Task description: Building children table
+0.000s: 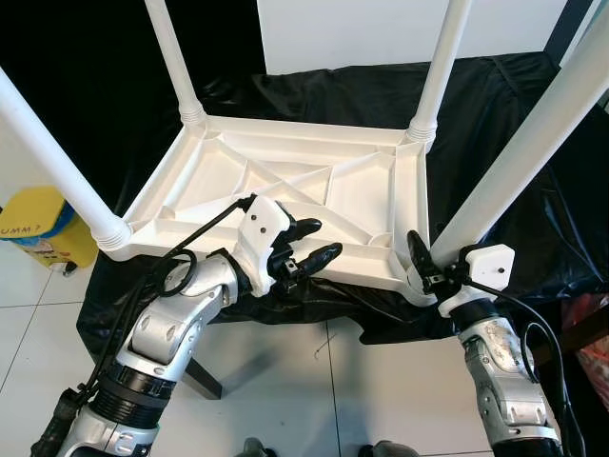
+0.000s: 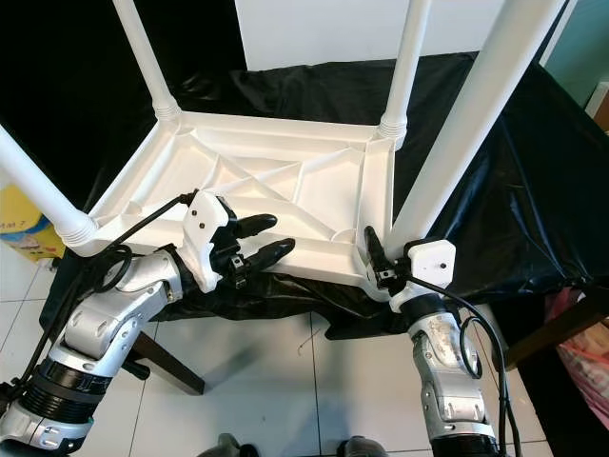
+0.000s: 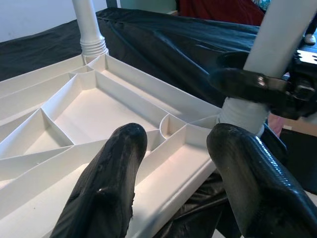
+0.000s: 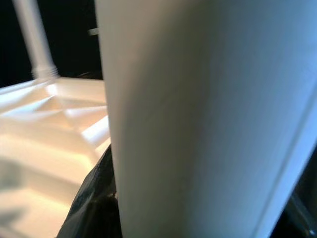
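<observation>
Now right hand (image 1: 425, 269) clasps table leg (image 1: 514, 162).

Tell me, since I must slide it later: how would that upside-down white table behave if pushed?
The white table looks like thin ribbed plastic, so probably light and fairly stiff. It lies on loose black cloth, which may bunch and drag rather than let it slide cleanly. Its four tall legs stand upward, so pushing high, above where the right hand grips one leg, could tilt it.

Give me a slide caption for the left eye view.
Right pincer grips the near-right leg of the upturned white table; open left pincer hovers at its near edge.
</observation>
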